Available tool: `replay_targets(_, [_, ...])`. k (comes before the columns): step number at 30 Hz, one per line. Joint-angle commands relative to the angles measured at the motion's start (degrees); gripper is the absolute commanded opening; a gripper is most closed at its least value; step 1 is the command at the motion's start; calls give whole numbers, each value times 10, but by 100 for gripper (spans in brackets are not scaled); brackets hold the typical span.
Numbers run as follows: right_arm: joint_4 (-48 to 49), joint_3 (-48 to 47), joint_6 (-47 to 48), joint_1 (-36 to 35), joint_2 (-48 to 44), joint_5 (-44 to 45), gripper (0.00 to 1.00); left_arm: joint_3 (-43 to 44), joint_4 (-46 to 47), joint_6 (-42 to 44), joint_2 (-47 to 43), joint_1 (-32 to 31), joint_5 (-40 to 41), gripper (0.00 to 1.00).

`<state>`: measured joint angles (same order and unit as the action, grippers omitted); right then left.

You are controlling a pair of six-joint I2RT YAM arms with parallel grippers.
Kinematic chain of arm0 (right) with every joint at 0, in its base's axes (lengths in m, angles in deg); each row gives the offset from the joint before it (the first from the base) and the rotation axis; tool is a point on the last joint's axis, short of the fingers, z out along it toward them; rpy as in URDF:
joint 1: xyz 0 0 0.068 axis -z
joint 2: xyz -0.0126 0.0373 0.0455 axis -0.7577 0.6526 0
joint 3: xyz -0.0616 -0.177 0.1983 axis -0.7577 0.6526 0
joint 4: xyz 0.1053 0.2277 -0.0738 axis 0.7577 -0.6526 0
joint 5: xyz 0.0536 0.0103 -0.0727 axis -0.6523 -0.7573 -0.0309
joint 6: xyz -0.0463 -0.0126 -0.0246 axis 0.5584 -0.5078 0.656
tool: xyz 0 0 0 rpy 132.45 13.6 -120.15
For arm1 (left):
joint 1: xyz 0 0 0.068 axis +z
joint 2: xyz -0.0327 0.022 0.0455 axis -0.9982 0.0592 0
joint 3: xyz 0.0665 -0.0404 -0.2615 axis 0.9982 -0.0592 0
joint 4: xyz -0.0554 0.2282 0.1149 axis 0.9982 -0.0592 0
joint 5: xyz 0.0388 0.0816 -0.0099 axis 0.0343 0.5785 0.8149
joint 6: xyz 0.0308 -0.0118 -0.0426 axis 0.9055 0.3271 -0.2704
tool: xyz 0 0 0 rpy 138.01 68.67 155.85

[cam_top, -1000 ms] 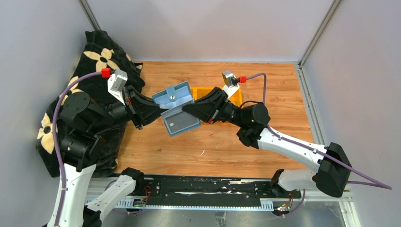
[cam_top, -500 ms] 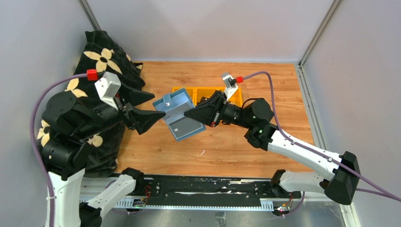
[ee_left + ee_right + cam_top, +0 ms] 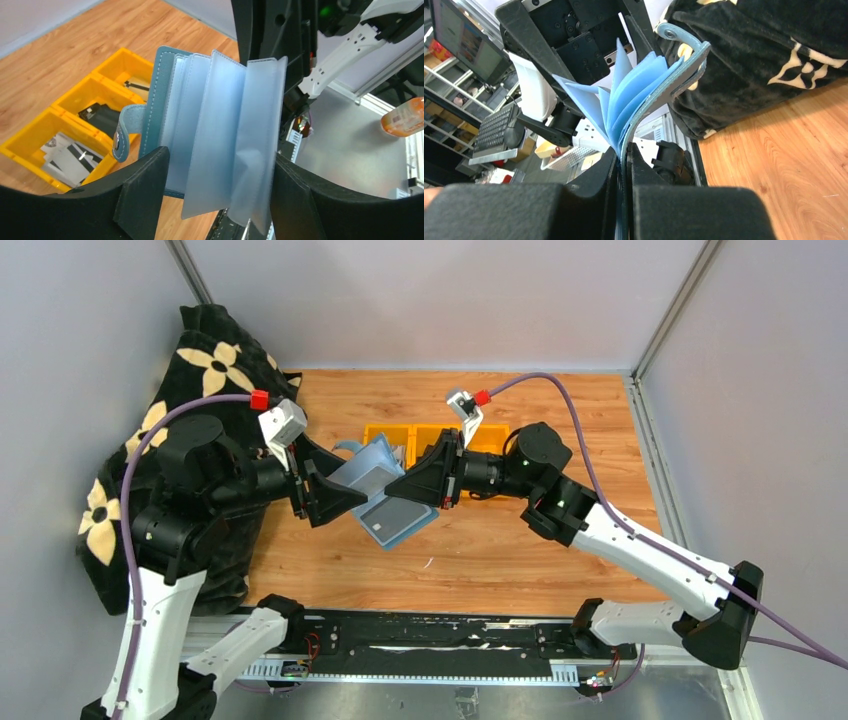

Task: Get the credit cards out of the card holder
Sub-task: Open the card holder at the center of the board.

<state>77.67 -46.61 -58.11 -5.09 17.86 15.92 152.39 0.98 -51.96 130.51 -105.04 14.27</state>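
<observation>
Bright even light, soft faint shadows, wrist-view backgrounds slightly blurred

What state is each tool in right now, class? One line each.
Left tool: open, astride the holder.
Right tool: closed on the holder's edge.

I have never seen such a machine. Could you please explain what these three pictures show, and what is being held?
These are two robot arms mounted on a metal rail at the edge of a wooden table. One picture looks down from above; the other two come from cameras on each wrist. The right tool is shut on the edge of a small teal-blue folding card holder, held in the air, its pale plastic sleeves fanned out. The left tool stands open around those sleeves. Behind lie yellow plastic bins and, at the left, a black flowered blanket.
</observation>
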Motion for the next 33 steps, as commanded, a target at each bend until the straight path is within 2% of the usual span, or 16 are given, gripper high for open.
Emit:
replay_targets(1, [-74,-50,39,-5,9,-50,0,-3,-22,34,-4,1,23,70])
replay_targets(8, [-86,-53,73,-5,13,-95,0,-7,-24,32,-4,1,-4,59])
replay_targets(10, [-84,-48,86,-4,9,-107,0,-6,-32,35,-3,1,4,65])
replay_targets(11, [-82,-47,92,-4,6,-113,0,-5,-37,38,-3,1,12,78])
replay_targets(14, [-64,-43,96,-4,5,-128,0,-15,-40,36,-11,1,33,92])
replay_targets(19, [-45,-43,102,-4,4,-145,0,-40,-40,25,-19,1,34,96])
replay_targets(23, [-44,-45,112,-4,3,-167,0,-41,-47,17,-17,1,19,96])
replay_targets(28, [-48,-39,135,-4,-3,-173,0,-55,-49,-29,0,1,-74,93])
replay_targets(31, [-55,-42,141,-4,-1,-173,0,-53,-50,-45,12,1,-118,87])
replay_targets(33, [-55,-45,141,-4,3,-177,0,-50,-48,-52,18,1,-134,78])
